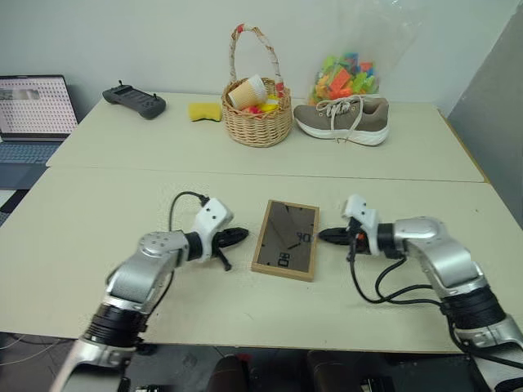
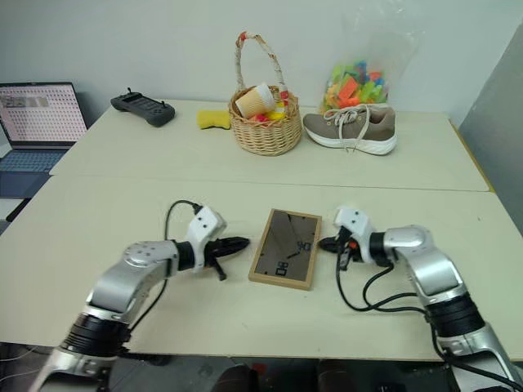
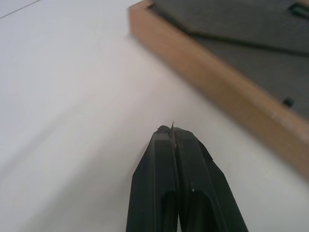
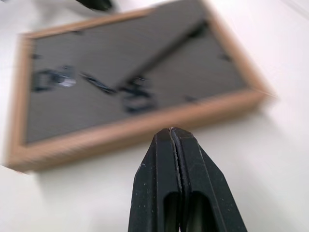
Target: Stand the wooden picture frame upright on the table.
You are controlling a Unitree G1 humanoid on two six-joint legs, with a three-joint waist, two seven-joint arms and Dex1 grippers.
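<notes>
Pale beige worktop [image 1: 106, 204] with a thin seam running across it between the near and far halves. Near half: the wooden picture frame [image 1: 285, 239] lies flat, dark front up, just past the front edge's middle. Far half, left to right: a dark handheld controller [image 1: 134, 100], a yellow sponge-like block [image 1: 204, 111], a wicker basket [image 1: 257, 121] with a tall handle, a grey-brown sneaker [image 1: 343, 119], and behind it a clear bag of coloured pieces [image 1: 347, 76]. An open laptop [image 1: 31, 122] sits at the far left edge.

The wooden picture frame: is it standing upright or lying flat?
Lying flat. The wooden picture frame rests face-up on the table, its dark front facing upward.
</notes>
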